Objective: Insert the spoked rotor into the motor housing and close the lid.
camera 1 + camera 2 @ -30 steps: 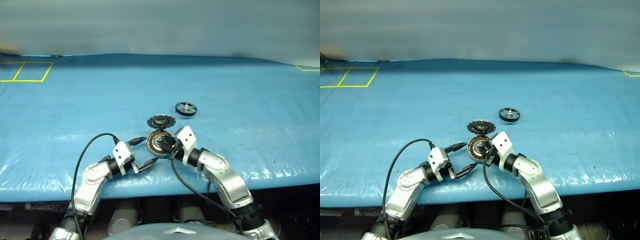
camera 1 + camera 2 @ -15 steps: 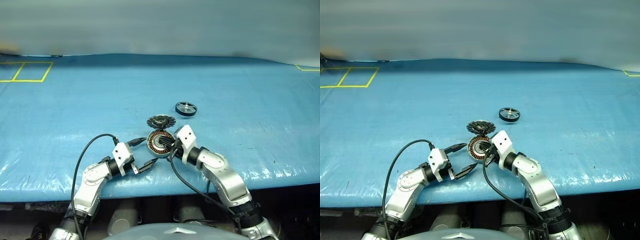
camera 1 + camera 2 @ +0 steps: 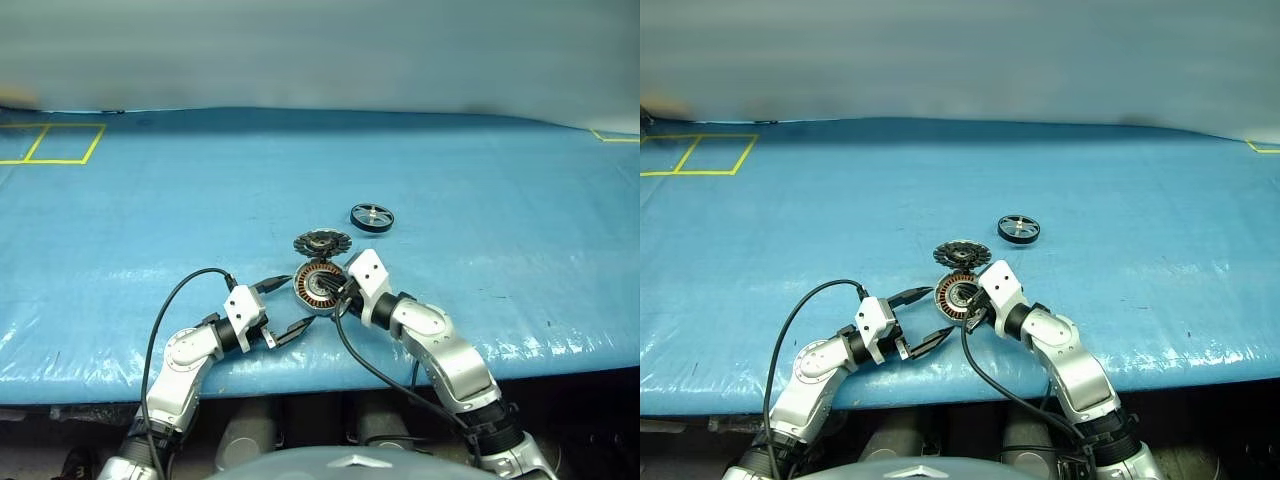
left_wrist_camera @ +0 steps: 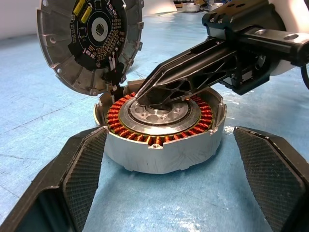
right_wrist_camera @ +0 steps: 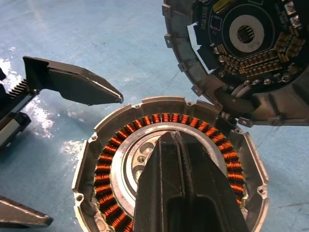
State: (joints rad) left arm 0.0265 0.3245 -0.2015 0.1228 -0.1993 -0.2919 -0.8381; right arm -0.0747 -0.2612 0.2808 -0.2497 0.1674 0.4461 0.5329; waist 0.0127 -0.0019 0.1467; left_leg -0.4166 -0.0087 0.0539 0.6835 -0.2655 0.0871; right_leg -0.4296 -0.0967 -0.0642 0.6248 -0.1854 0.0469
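1. One blue table cover (image 3: 150, 200) spreads across the whole work surface, with yellow taped squares (image 3: 50, 143) at its far left corner, about ten o'clock from the parts.
2. Two robot arms reach in from the near edge. The left gripper (image 3: 287, 307) sits at about seven o'clock from the casing, its two fingers spread wide apart, holding nothing; in the left wrist view its two fingers (image 4: 72, 179) stand either side of the casing without touching it.
3. The right gripper (image 5: 178, 145) comes in from about four o'clock, its two fingers pressed together, tips over the silver centre hub of the casing. Whether the tips actually touch the hub or pinch something small there is hard to tell.
4. One motor housing (image 3: 320, 288) lies flat on the cover between the two grippers, its ring of copper windings (image 4: 120, 113) facing up.
5. One lid (image 3: 322, 243) sits just beyond the housing, at twelve o'clock from it, joined at the rim and tilted up, its inner face with a dark circuit board showing (image 4: 91, 38).
6. One spoked rotor (image 3: 372, 216) lies flat and alone, apart from the housing at about one o'clock, untouched by either gripper.
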